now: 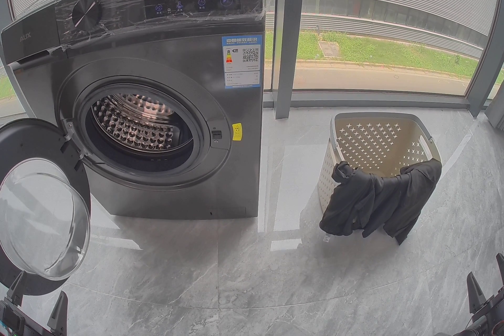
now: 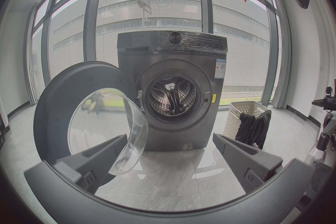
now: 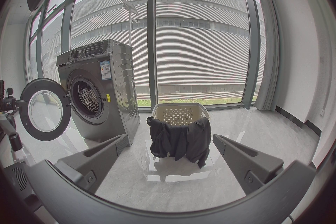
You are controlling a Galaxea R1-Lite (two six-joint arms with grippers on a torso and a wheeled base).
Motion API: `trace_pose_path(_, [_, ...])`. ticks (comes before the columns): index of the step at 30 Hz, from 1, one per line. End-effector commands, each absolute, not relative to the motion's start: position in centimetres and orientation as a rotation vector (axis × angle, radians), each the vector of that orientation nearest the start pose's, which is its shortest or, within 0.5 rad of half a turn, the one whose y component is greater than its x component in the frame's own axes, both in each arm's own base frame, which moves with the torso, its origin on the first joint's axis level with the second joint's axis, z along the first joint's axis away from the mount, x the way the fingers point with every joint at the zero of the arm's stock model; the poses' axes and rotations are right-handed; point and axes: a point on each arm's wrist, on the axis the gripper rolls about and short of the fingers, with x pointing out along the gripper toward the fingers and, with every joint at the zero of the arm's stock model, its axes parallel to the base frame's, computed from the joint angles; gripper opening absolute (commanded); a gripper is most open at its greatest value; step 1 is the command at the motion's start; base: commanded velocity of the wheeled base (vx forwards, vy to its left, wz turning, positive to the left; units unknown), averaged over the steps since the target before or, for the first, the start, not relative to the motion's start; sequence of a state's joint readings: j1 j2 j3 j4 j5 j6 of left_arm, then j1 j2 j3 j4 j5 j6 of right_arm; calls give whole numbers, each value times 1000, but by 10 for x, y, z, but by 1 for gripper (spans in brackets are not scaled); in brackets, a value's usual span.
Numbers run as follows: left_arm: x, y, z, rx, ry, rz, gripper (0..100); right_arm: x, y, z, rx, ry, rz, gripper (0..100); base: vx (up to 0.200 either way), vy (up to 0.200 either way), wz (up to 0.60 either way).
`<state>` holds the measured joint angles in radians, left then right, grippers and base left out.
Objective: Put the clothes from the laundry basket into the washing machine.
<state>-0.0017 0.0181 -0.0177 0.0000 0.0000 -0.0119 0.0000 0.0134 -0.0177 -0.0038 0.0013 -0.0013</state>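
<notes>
Lit brightly by daylight from the tall windows (image 1: pixel 388 11). Thrown back as pale glare off the glossy floor (image 1: pixel 262 274), with a soft shadow beside the laundry basket (image 1: pixel 386 115). Bowed hard at the edges in both wrist views, dark in the corners.

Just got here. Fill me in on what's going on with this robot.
Nothing is being handled yet. The washer stands with its door swung open, and the visible part of the drum holds no clothes. A black garment hangs over the front rim of the basket, which sits on the floor by the window on the robot's right side. The left gripper and right gripper are both open and empty, well apart from the garment, so loading has not started.
</notes>
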Motion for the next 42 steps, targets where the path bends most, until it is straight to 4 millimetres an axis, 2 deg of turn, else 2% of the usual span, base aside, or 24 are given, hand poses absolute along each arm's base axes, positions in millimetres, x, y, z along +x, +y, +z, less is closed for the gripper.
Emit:
trace_pose_path(1, [-23,0,76,-12,2,-2,100,-22,0,76,-2,0,2,100,0,0,0])
trace_pose_path(6, [-23,0,76,-12,2,-3,100,-22,0,76,-2,0,2,100,0,0,0])
trace_pose_path(42, [-23,0,76,-12,2,-2,100,-22,0,76,-2,0,2,100,0,-200,0])
